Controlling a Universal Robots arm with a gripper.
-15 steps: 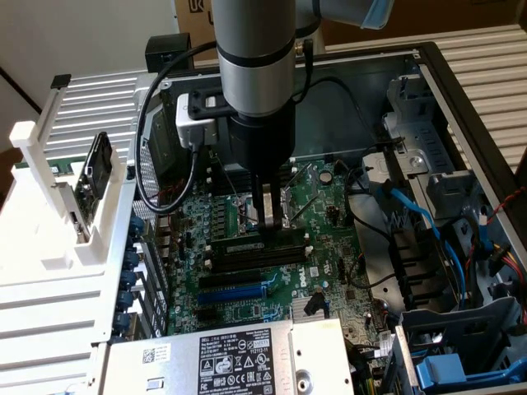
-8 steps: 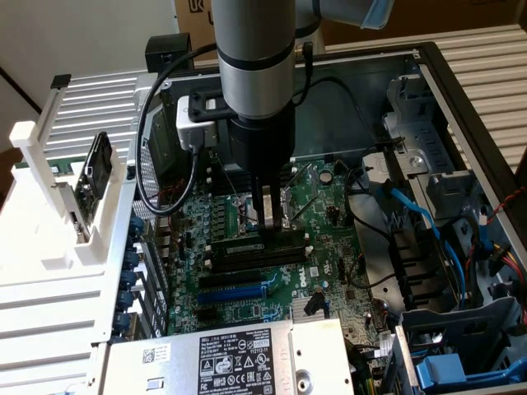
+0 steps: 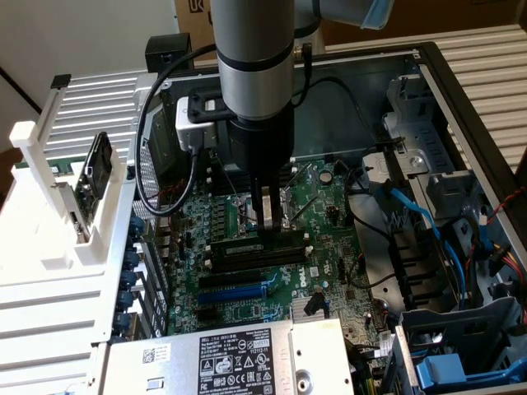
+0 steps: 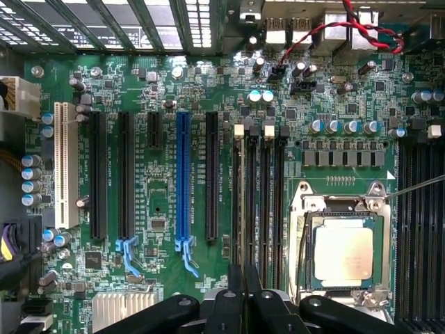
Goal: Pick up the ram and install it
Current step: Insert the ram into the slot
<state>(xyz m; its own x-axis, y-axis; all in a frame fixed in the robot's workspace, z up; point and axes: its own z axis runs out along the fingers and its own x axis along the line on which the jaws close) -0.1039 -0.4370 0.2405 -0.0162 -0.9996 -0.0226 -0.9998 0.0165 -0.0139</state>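
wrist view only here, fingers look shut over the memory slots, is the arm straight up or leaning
observer: upright; the gripper points straight down at the long black slots.
operator: any ram there
observer: what looks like the ram, green with a pale label, lies along the slot right by the fingertips; seated or not, I cannot tell.
operator: anything outside the case
observer: a white rack at the exterior view's left, a dark card standing in it.

Green board, colourful slots
A blue slot, a white slot, black slots; twisted wires red and black; black gripper.
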